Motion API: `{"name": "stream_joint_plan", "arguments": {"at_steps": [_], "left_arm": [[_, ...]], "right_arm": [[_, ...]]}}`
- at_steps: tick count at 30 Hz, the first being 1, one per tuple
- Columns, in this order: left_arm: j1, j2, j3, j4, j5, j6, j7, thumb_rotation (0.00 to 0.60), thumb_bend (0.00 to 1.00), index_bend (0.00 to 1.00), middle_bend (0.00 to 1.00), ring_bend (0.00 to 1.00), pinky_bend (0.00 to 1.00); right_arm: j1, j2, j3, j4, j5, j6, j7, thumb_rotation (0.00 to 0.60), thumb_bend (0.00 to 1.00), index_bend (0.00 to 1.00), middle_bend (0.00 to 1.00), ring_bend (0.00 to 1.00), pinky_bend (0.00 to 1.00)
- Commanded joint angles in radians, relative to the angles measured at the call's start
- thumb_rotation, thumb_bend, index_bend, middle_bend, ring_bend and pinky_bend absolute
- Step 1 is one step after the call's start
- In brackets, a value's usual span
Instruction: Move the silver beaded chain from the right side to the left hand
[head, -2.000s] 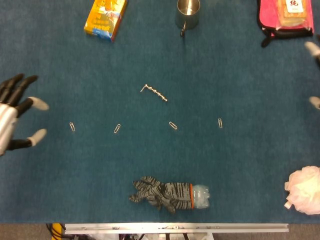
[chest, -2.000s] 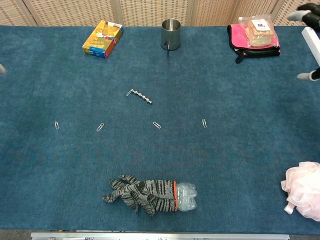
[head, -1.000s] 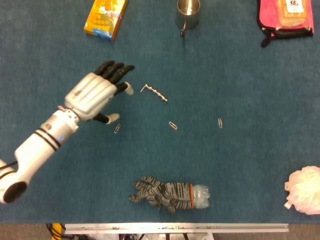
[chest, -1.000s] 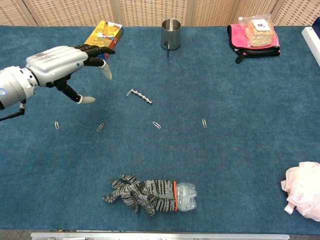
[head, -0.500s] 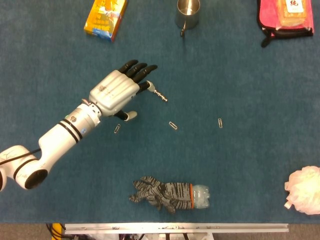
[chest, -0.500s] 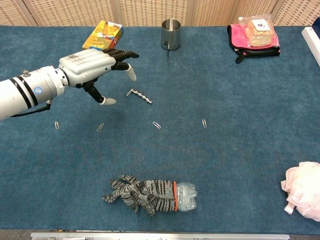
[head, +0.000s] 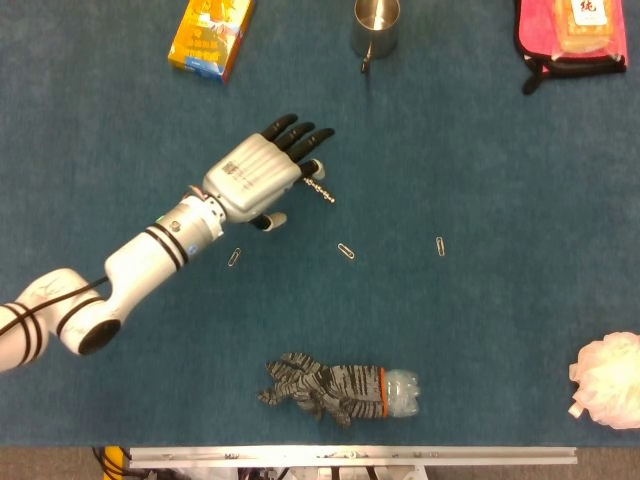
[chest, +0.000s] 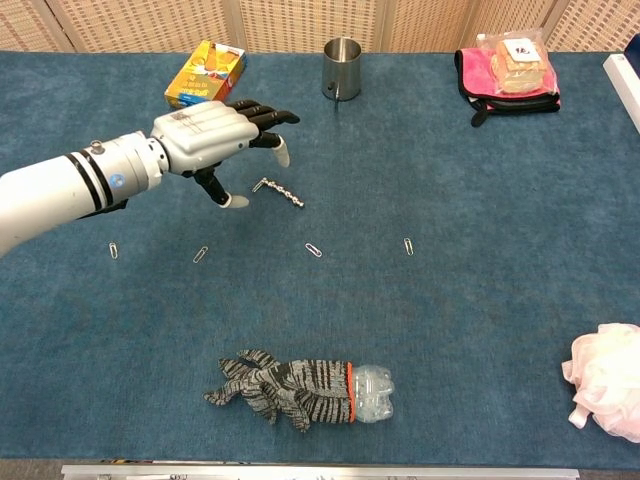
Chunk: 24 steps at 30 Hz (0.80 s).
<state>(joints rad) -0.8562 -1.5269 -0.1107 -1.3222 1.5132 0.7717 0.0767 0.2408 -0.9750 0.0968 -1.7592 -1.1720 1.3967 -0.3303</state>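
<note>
Paperclips number four (one chain) beneath the spread, empty left hand.

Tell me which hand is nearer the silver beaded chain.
Left. The left hand hovers open just above and beside the silver beaded chain, which lies on the table. The right hand shows in neither view.

Orange box, steel cup, paper clips, striped sock-covered bottle.

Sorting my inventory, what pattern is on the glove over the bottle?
Grey and black stripes with an orange cuff on the glove, clearest in the chest view.
</note>
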Motion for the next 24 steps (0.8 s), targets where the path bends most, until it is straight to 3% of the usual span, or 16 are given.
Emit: {"name": "stream_joint_plan", "arguments": {"at_steps": [1, 10, 17, 24], "left_arm": [[-0.019, -0.026, 0.006, 0.034, 0.003, -0.009, -0.004, 0.600, 0.22, 0.29, 0.00, 0.00, 0.04], [-0.065, -0.084, 0.021, 0.093, -0.018, -0.061, 0.045, 0.600, 0.26, 0.33, 0.00, 0.00, 0.04], [-0.096, -0.121, 0.012, 0.127, -0.040, -0.080, 0.042, 0.600, 0.33, 0.34, 0.00, 0.00, 0.04], [-0.126, -0.144, 0.000, 0.154, -0.063, -0.100, 0.037, 0.600, 0.33, 0.34, 0.00, 0.00, 0.04]], "right_arm": [[-0.002, -0.004, 0.005, 0.007, 0.001, -0.003, 0.007, 0.600, 0.00, 0.16, 0.05, 0.00, 0.00], [-0.009, -0.017, 0.020, 0.044, -0.003, -0.014, 0.041, 0.600, 0.00, 0.16, 0.05, 0.00, 0.00], [-0.019, -0.021, 0.028, 0.066, -0.001, -0.021, 0.064, 0.600, 0.00, 0.16, 0.05, 0.00, 0.00], [-0.026, -0.022, 0.034, 0.080, -0.003, -0.030, 0.085, 0.600, 0.00, 0.16, 0.05, 0.00, 0.00]]}}
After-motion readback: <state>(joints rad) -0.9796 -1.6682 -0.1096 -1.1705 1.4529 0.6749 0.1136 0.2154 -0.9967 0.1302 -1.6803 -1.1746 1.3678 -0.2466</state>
